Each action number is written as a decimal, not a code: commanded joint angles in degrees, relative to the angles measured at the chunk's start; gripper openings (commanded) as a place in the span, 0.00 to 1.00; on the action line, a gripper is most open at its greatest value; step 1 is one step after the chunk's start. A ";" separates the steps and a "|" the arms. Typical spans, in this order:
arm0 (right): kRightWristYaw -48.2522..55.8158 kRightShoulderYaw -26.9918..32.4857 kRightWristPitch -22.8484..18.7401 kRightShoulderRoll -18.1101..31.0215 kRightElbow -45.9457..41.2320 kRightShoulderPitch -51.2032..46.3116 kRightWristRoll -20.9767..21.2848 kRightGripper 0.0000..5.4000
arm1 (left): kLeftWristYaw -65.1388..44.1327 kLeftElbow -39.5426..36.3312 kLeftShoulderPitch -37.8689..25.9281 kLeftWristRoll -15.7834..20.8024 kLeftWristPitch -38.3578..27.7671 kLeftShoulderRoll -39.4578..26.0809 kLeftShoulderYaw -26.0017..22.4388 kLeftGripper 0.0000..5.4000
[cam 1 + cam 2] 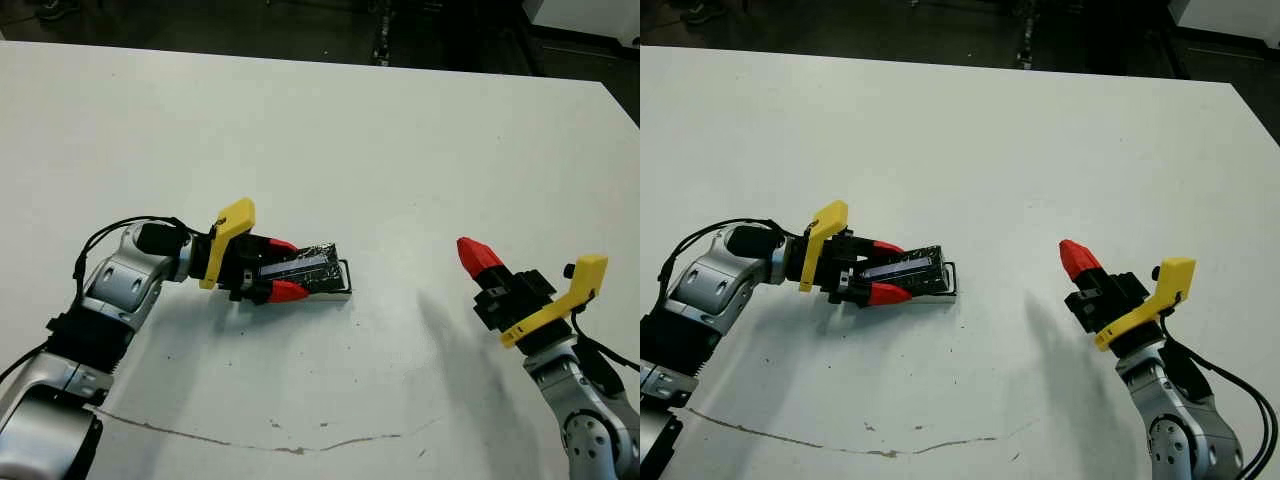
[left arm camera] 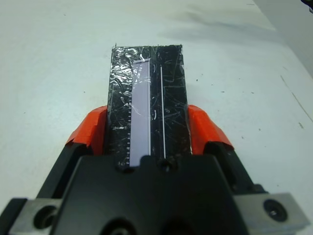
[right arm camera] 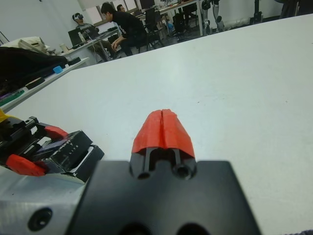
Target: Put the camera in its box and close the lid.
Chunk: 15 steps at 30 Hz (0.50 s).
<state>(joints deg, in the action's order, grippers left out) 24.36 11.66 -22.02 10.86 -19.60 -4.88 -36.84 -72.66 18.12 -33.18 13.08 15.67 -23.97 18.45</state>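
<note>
While the lid (image 2: 146, 98) is held tilted and set back over the box (image 1: 340, 280) on the desk (image 1: 400, 130), left jaws (image 1: 281, 268) clenched on its two long sides, likely to press it down squarely. Right jaws (image 1: 478, 257) closed on nothing, well apart. Camera not visible, presumably inside the box under the lid.

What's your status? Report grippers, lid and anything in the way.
Left gripper clamped on the lid, lid tilted and set back over the box. Right gripper shut, empty, off to the side. Camera not visible. Nothing in the way.
</note>
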 commanded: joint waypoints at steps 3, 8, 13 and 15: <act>0.18 0.11 0.08 0.72 0.50 -0.46 0.21 0.00 | -2.46 5.25 0.87 -1.53 -1.90 4.62 4.02 0.58; -0.15 0.22 -0.17 0.69 0.17 -0.59 0.02 0.00 | -2.70 7.49 -0.03 -2.06 -3.74 6.29 4.59 0.58; -0.39 0.21 -0.79 0.76 -0.08 -0.75 -0.37 0.00 | -1.65 8.33 -0.29 -2.96 -4.69 7.78 5.03 0.58; 0.06 0.11 -0.20 0.64 0.25 -0.72 -0.27 0.00 | -1.15 8.71 -0.28 -3.60 -5.74 8.39 5.37 0.58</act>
<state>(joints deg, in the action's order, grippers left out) 24.32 11.66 -22.04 10.86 -19.49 -5.01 -37.05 -73.84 25.64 -35.70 11.76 9.58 -19.46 19.68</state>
